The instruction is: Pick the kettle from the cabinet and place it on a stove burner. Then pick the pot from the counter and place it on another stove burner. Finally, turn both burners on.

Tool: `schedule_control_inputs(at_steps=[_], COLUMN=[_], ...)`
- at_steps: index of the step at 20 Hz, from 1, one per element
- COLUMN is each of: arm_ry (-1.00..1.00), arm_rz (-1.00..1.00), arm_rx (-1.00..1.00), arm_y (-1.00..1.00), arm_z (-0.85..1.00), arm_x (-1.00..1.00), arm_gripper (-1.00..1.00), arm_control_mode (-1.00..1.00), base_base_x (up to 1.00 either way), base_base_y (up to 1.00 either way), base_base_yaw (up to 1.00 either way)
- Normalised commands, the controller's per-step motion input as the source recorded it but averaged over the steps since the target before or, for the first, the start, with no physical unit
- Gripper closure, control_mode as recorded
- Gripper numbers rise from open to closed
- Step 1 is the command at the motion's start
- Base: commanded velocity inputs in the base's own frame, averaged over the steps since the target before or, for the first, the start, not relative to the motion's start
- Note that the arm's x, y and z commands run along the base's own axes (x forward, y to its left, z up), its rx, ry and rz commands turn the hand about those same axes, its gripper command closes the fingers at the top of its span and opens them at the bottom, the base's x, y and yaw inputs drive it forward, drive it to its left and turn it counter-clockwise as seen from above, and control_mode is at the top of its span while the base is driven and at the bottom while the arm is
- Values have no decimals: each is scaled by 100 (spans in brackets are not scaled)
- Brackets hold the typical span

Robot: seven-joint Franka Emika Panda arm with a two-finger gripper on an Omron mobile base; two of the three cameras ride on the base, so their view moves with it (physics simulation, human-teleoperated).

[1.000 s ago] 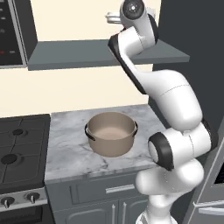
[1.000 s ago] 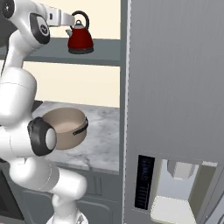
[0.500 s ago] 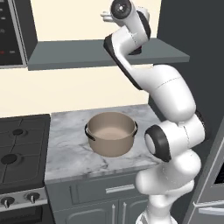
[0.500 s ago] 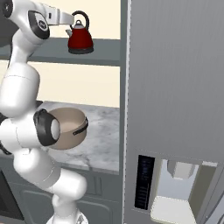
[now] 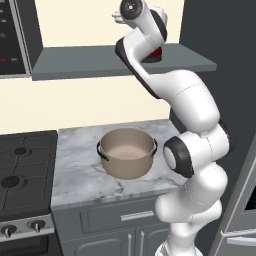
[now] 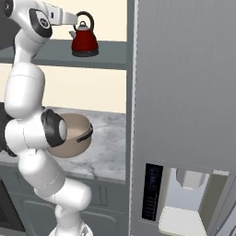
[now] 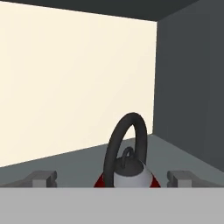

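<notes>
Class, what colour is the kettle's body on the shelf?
Glossy red; the kettle shows best in the right base view, with a black loop handle.

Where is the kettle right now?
The kettle stands upright on the cabinet shelf above the pot, near the dark side wall, between the open gripper fingertips.

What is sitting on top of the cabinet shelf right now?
The kettle stands upright on the cabinet slab, with the open claw at its loop handle. In the left base view the arm covers most of the kettle.
</notes>
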Motion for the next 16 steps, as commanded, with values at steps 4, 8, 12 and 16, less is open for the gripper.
schedule_control_inputs(at_steps=[4,8,12,16], arm_ry=[0,0,0,0], arm_rz=[-1,0,0,-2], arm_rx=[0,0,0,0], arm_y=[0,0,-16,-33], arm_z=[0,0,-10,-16], arm_x=[16,18,11,4], arm_gripper=[-100,-100,-100,-100], arm_control_mode=[-100,-100,-100,-100], base_base_x=[0,0,0,0], base_base_y=[0,0,0,0], base_base_yaw=[0,0,0,0])
